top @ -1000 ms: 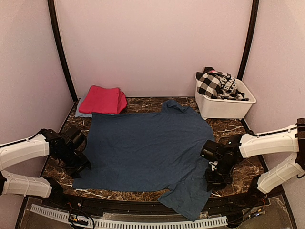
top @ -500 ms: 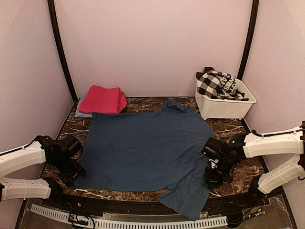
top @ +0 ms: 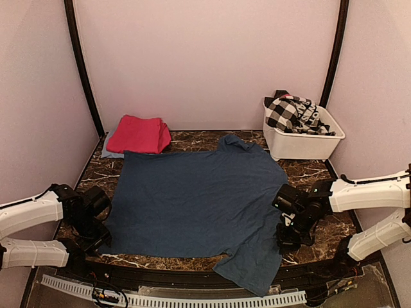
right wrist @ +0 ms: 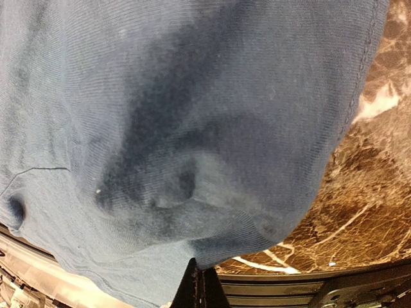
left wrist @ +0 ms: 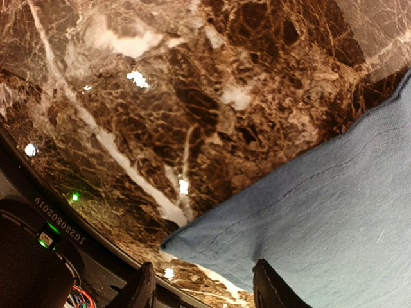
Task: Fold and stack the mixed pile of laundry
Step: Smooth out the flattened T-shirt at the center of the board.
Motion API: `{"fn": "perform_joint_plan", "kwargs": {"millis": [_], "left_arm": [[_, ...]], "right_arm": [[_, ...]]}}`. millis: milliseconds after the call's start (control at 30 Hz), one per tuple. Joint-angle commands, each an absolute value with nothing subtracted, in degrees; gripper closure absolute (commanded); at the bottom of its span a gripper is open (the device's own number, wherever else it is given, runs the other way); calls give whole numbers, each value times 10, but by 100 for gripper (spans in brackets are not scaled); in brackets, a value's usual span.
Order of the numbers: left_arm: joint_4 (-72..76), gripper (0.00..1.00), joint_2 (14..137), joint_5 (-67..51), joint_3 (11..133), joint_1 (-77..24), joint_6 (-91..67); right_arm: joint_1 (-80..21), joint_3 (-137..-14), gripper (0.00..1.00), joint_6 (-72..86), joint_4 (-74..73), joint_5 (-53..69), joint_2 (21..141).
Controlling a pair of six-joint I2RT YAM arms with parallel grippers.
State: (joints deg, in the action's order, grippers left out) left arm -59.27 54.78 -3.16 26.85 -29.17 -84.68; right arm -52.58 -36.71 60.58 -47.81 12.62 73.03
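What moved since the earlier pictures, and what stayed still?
The left gripper slid back toward the table's near edge, to the near-left corner of the navy-blue sheet, with its jaws open. The right gripper barely shifted and has now closed on the sheet's right edge. The sheet, the magenta-pink cloth and the white tub stayed put.

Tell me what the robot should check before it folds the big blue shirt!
1. Navy-blue T-shirt spread flat on table: ok.
2. Near sleeve on the table: not ok, it hangs over the front edge.
3. Left hand open around the shirt's near-left corner: ok.
4. Left hand gripping: not ok, not yet closed.
5. Right hand shut on the shirt's right edge: ok.
6. Folded red cloth clear of the shirt: cannot tell, edges nearly meet.
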Motion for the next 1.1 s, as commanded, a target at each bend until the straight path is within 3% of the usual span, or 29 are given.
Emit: {"fn": "perform_joint_plan", "kwargs": {"millis": [0, 467, 767, 900, 1067], "left_arm": [[-616, 52, 552, -18, 269, -294, -859], [-601, 64, 649, 19, 314, -294, -838], [-592, 100, 667, 24, 323, -294, -840], [-581, 100, 654, -8, 311, -294, -841], [-566, 88, 618, -82, 274, -296, -874]], "right_arm": [[-531, -368, 100, 615, -480, 120, 720], [-531, -373, 100, 624, -486, 124, 701], [-531, -373, 100, 628, -486, 128, 689], [-531, -375, 100, 631, -491, 127, 680], [-531, -384, 100, 629, -498, 119, 676]]}}
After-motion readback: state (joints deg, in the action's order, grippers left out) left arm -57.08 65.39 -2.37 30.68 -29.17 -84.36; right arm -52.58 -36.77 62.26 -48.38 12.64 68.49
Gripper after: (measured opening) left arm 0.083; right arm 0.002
